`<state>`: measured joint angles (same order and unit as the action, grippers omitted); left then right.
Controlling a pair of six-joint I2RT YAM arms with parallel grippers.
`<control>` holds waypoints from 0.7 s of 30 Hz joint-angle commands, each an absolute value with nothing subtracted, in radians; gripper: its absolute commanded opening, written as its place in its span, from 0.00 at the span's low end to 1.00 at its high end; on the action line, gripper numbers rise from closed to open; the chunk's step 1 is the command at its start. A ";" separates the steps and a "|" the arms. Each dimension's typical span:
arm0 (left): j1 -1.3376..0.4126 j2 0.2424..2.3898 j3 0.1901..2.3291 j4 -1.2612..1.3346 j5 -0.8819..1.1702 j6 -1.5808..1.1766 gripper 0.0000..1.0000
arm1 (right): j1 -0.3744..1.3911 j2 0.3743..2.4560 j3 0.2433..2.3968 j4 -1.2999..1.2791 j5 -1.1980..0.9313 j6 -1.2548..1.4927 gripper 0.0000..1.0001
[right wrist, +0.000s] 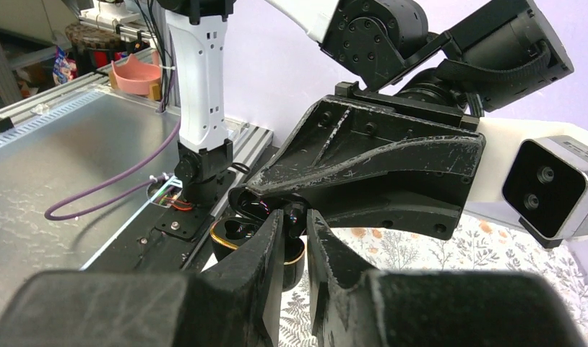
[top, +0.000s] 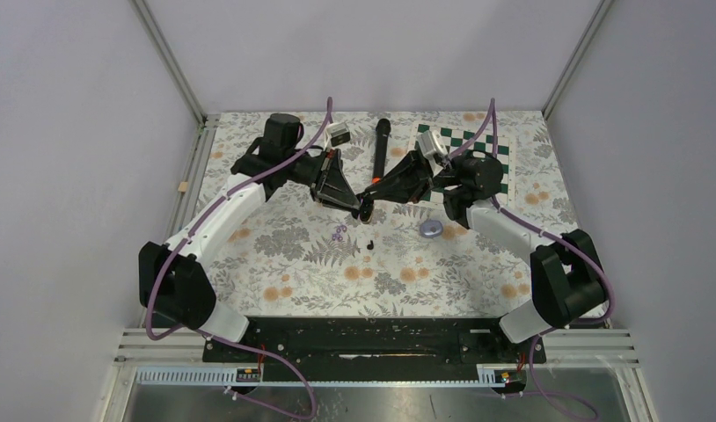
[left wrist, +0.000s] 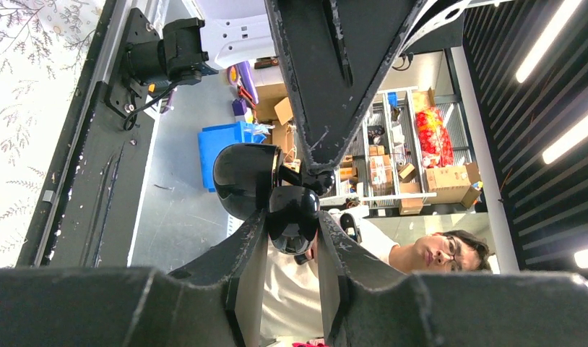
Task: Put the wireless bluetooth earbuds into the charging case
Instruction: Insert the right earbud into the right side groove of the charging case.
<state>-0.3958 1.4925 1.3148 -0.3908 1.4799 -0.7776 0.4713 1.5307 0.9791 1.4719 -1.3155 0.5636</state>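
The walls (top: 73,132) are plain and pale. A cloth (top: 293,264) with leaves and orange flowers lies flat. Far off stand shelves (left wrist: 388,144) full of boxes (left wrist: 450,181), and long lights (left wrist: 555,40) glow on a dark ceiling (left wrist: 522,116).

Two arms: one left arm (top: 222,211), one right arm (top: 513,230). Two grippers, one per arm: left gripper (left wrist: 292,228), right gripper (right wrist: 295,231). Two wrist cameras (top: 339,134), one on each arm. One black charging case (top: 367,209). One long black microphone (top: 381,148). One green-and-white checkered board (top: 478,149). One round pale purple disc (top: 431,229). One loose black earbud (top: 372,244). Pale purple earbuds (top: 339,233) in one tight cluster, seemingly two, too small for a sure count. One floral cloth (top: 293,264). One person (left wrist: 450,253) in the left wrist view.
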 commanded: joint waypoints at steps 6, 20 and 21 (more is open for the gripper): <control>-0.402 1.445 1.382 -0.348 1.531 -0.802 0.00 | 0.460 1.496 1.026 1.505 -1.366 0.507 0.00; -0.402 1.450 1.406 -0.348 1.533 -0.805 0.00 | 0.459 1.487 0.981 1.504 -1.384 0.482 0.00; -0.402 1.451 1.407 -0.348 1.533 -0.806 0.00 | 0.459 1.484 0.978 1.505 -1.389 0.482 0.00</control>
<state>-0.3985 1.4864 1.3464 -0.3878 1.4803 -0.7948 0.4702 1.5127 0.9886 1.4719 -1.3308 0.5091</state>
